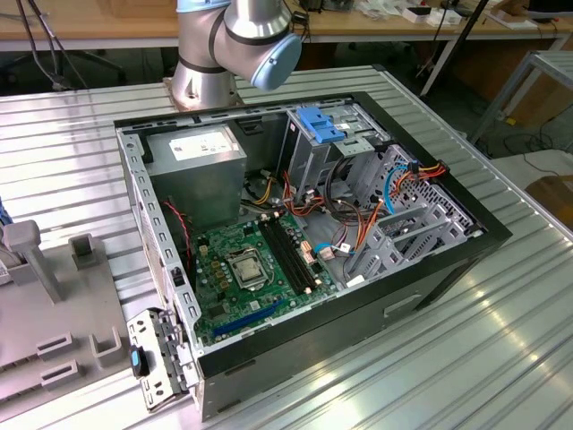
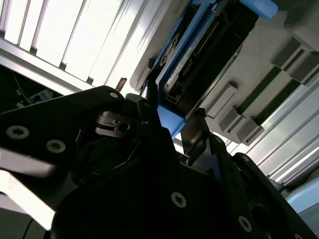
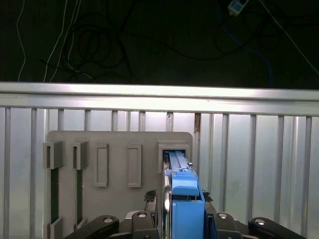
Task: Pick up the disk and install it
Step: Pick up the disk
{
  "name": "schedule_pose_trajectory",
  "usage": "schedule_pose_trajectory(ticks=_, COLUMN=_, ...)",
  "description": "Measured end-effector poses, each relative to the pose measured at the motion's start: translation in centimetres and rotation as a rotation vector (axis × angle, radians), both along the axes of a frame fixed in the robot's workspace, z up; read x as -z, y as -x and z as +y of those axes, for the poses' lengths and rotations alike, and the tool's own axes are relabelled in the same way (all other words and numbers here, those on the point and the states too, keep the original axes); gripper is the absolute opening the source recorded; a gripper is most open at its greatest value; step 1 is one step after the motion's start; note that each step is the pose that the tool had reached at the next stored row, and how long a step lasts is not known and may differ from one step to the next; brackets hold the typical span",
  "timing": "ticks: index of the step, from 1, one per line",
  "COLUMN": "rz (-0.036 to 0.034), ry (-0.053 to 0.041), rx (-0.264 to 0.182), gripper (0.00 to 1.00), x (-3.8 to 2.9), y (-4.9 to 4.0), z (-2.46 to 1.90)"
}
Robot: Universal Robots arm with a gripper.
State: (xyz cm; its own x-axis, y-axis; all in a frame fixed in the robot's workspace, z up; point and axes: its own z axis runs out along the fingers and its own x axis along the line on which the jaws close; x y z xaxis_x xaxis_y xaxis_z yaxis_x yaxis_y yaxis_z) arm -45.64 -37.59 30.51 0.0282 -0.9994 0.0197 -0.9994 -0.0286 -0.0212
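Observation:
In the first wrist view the disk (image 3: 182,199) stands on edge, its bright blue carrier rail toward the camera. My gripper (image 3: 183,219) is shut on it, with a black finger (image 3: 149,219) pressed to each side. Beyond it lies a grey fixture plate (image 3: 119,149) with several slots, and the disk's far end lines up with one square slot. The second wrist view shows the disk (image 2: 199,50) from the side, black with blue rails, sticking out past my gripper (image 2: 172,117). The open computer case (image 1: 304,224) is in the exterior view, with its grey drive cage (image 1: 327,143) at the back.
A grey power-supply box (image 1: 197,170) and the motherboard (image 1: 242,269) sit inside the case among loose cables. The grey fixture plate (image 1: 54,340) lies at the exterior view's left on the slatted metal table (image 1: 466,358). The arm's base (image 1: 224,54) stands behind the case.

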Motion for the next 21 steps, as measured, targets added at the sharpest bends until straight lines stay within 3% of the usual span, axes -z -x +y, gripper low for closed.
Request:
schedule_pose_trajectory(ticks=1, rz=0.0001, ry=0.0, rx=0.0, gripper=0.37, x=0.0, y=0.0, z=0.0)
schedule_pose_trajectory(ticks=2, rz=0.0001, ry=0.0, rx=0.0, gripper=0.37, x=0.0, y=0.0, z=0.0)
schedule_pose_trajectory(ticks=21, rz=0.0, ry=0.0, rx=0.0, gripper=0.37, x=-0.03, y=0.0, z=0.0)
